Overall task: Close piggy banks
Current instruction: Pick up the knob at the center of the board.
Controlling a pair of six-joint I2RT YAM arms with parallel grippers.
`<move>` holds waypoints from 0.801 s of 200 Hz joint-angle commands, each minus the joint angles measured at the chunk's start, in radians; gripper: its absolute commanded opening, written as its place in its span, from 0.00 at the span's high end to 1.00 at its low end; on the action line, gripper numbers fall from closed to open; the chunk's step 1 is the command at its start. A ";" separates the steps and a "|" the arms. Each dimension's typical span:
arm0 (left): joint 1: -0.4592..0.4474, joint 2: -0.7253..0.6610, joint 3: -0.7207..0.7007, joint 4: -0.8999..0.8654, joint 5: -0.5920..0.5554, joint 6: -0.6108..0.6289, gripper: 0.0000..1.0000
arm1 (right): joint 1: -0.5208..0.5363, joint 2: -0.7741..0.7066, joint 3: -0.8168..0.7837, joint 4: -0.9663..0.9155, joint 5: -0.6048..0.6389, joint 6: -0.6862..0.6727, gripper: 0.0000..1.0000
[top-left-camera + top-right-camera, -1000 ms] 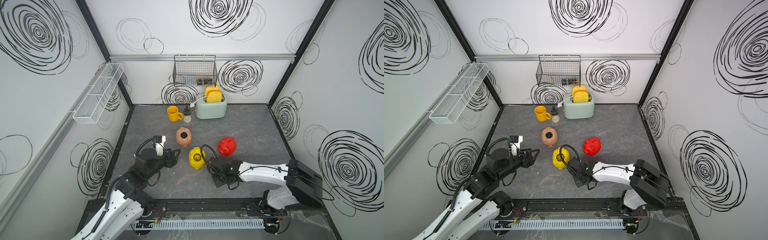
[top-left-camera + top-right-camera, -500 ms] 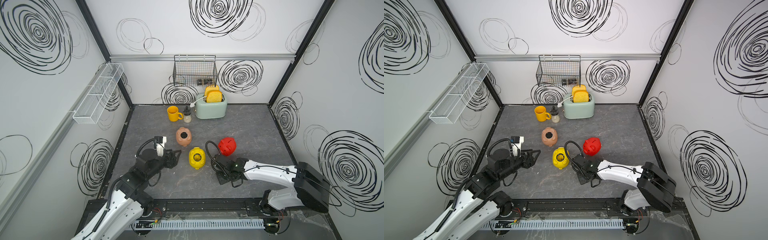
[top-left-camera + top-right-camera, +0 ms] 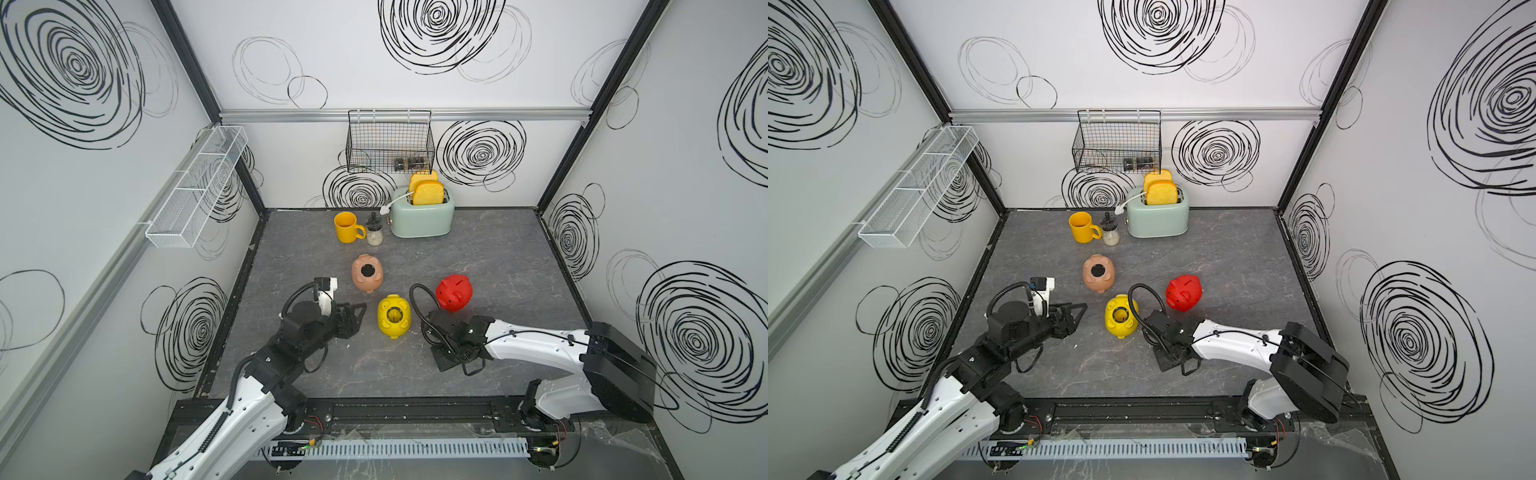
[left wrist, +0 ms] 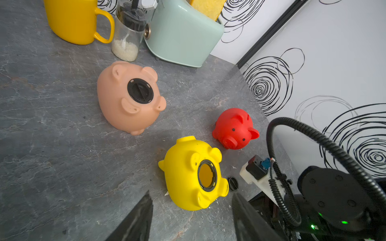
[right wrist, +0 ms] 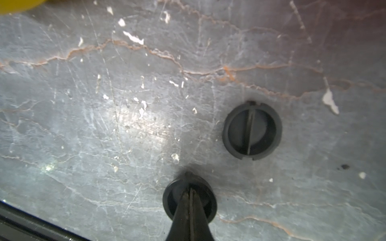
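Grey marbled tabletop [image 3: 498, 257], white walls covered in black scribble rings.

Yellow piggy bank [image 3: 394, 316] lies belly-up near the front centre. Its round belly hole is open, with nothing fitted in it.

Pink piggy bank [image 3: 367, 273] lies just behind the yellow one, toward the back wall. It is also belly-up, and a fitted black cap [image 4: 140, 91] fills its hole.

Red piggy bank [image 3: 455, 292] is to the yellow one's right and a little behind it. Its coin slot faces up; the belly is not visible.

Left gripper [image 4: 192, 219] sits to the left of the yellow piggy bank, aimed at it. The jaws are spread and empty, and it is near the pig without touching it.

Right gripper [image 5: 190, 193] is at the yellow piggy bank's front-right, pointing down at the table. Its fingers are pinched together on the centre rib of a black plug [image 5: 170, 200]. Whether that plug is off the surface cannot be told. A second plug [image 5: 252, 131] lies loose on the table near it, rib up.

Yellow mug [image 3: 347, 226], small jar [image 3: 374, 232] and mint toaster [image 3: 422, 216] stand well behind the yellow piggy bank, along the back wall.
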 commanded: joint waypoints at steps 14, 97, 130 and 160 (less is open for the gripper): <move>0.005 0.025 -0.037 0.131 0.028 -0.027 0.36 | -0.006 -0.048 0.092 -0.090 0.027 0.002 1.00; 0.006 0.106 -0.125 0.305 0.086 -0.050 0.36 | -0.016 -0.107 0.268 -0.128 0.024 -0.190 1.00; 0.005 0.140 -0.159 0.372 0.103 -0.070 0.36 | -0.017 -0.099 0.316 -0.097 0.023 -0.355 1.00; 0.006 0.182 -0.173 0.414 0.117 -0.072 0.36 | -0.017 -0.062 0.361 -0.063 -0.003 -0.473 1.00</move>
